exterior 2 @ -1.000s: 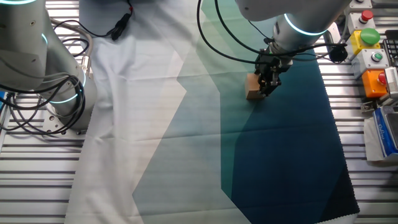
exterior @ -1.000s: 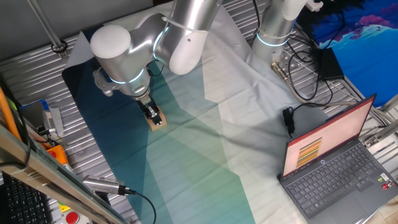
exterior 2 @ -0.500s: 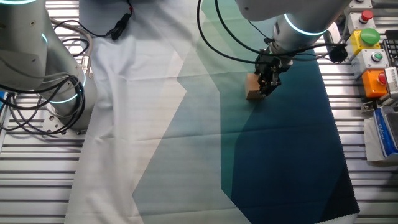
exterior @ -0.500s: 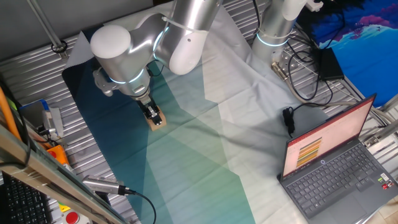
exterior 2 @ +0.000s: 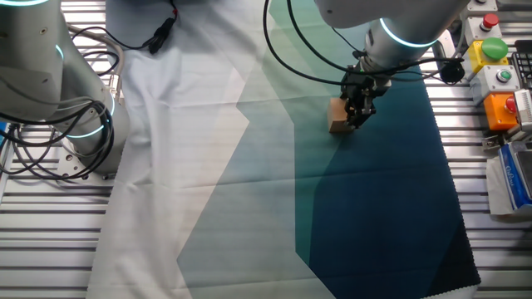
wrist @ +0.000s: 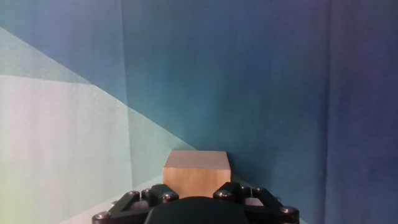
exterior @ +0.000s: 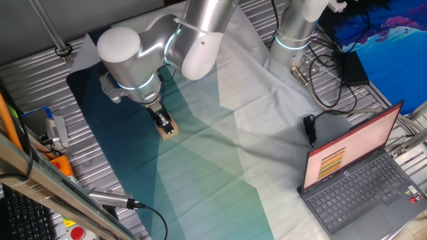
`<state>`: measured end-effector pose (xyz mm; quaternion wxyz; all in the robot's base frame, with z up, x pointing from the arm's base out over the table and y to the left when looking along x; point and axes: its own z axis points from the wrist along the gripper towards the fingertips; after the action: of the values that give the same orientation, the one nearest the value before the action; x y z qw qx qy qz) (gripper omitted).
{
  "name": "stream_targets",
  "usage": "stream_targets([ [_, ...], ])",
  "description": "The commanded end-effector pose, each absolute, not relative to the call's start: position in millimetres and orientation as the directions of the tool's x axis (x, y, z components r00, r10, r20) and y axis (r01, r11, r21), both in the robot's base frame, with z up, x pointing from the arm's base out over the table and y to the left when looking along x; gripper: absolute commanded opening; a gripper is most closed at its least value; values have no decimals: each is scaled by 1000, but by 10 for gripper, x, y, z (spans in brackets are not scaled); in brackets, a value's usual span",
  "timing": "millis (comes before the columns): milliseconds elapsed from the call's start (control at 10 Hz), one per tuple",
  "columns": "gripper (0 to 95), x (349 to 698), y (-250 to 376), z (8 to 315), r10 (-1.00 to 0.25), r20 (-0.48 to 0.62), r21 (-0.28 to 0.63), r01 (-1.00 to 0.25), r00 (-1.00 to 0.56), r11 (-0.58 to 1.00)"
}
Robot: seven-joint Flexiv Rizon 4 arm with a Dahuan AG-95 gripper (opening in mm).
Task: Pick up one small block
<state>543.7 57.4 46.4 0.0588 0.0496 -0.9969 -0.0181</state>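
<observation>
End effector (exterior: 165, 124) astride squarely aligned small block (wrist: 197, 173)

Both fixed views are evenly and brightly lit from overhead, sharp throughout, with no motion blur. My arm casing (exterior: 140, 50) carries soft white highlights and a lit cyan ring. The laptop screen (exterior: 347, 150) glows without washing out. Shadows on the cloth (exterior 2: 274, 183) are faint and diffuse. My hand view is dimmer and softer; my hand (wrist: 196, 205) at the bottom edge is dark and slightly out of focus.
</observation>
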Motion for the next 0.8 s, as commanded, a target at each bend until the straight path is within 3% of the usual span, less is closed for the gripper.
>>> stream_targets([
  [100, 0, 5483, 534, 768, -119, 134, 56, -113, -984, 992],
  [800, 0, 5478, 538, 758, -125, 134, 54, -118, -983, 991],
])
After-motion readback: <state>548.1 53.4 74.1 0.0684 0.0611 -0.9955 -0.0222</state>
